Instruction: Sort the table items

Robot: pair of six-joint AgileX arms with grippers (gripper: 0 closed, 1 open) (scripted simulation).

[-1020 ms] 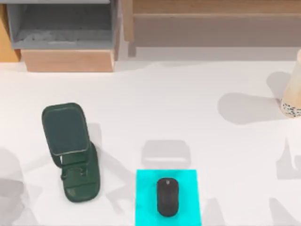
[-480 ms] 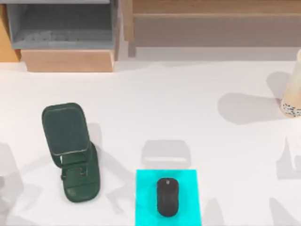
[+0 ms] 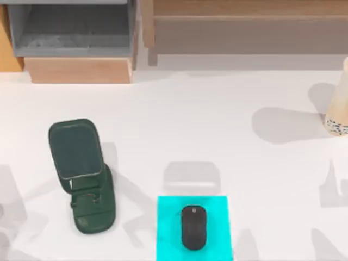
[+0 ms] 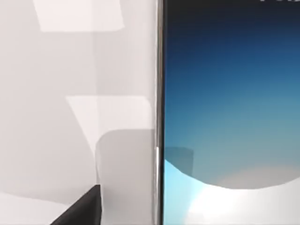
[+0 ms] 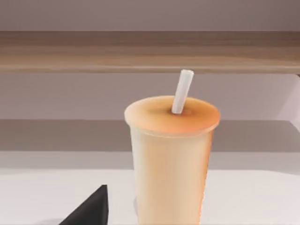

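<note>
Jaws of both grippers: state not readable, so I cannot tell whether either grasps anything. Left wrist camera sits hard against the smartphone [image 4: 229, 117], screen glowing blue-white; likely carried, unconfirmed. Right wrist camera faces the cream cup [image 5: 171, 159] with white straw [image 5: 181, 91], upright at the table's right edge [image 3: 338, 106].

To do this step well: keep the phone level, bring it squarely over the dark green phone stand [image 3: 80, 174] at left, lower slowly.

Count: one phone, one cup, one black mouse [image 3: 193, 227] on one cyan mat [image 3: 168, 217], one stand.

Mouse [image 3: 193, 227] lies on the mat [image 3: 168, 217]; stand [image 3: 81, 174] to its left; cup [image 3: 338, 111] far right.
</note>
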